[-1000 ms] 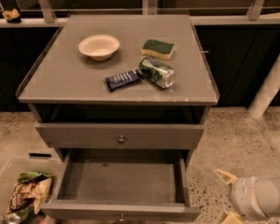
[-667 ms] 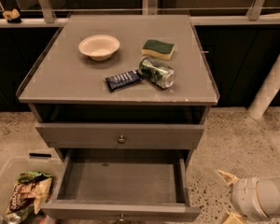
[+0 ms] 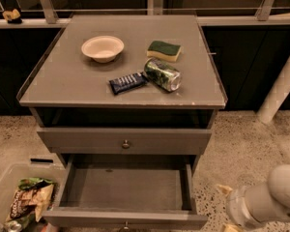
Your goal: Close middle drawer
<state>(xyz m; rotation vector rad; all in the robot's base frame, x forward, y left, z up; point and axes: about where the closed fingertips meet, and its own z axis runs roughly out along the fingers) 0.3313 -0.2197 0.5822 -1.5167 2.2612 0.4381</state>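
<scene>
only the arm has moved over the last second, dipping and turning a little: the cabinet and the things on it sit exactly where they were a second ago. closing has not begun, so the whole push is left to do.

the middle drawer (image 3: 128,187) is pulled far out of the grey cabinet (image 3: 53,88), toward the viewer, at the bottom centre of the view. it is a wide, shallow grey box, empty inside. its low flat front runs along the bottom edge of the picture, where a small round knob (image 3: 125,224) is partly cut off. directly above it, the upper drawer (image 3: 82,140) is shut, with its own knob in the middle. no lower drawer is in view.

the gripper (image 3: 227,208) is at the lower right, beside the open drawer's right front corner but not touching it. its pale, rounded arm leads off the right edge. two yellowish tips stand apart with nothing between them, so the jaws look spread and empty.

on the cabinet top lie a shallow cream bowl (image 3: 102,47), a green and yellow sponge (image 3: 164,50), a green can (image 3: 162,74) on its side, and a dark snack bar (image 3: 128,82) touching the can. a clear bin (image 3: 5,187) of snack bags sits on the speckled floor at the lower left.

judging from this, the gripper must come round to the drawer's front and push it straight in.
</scene>
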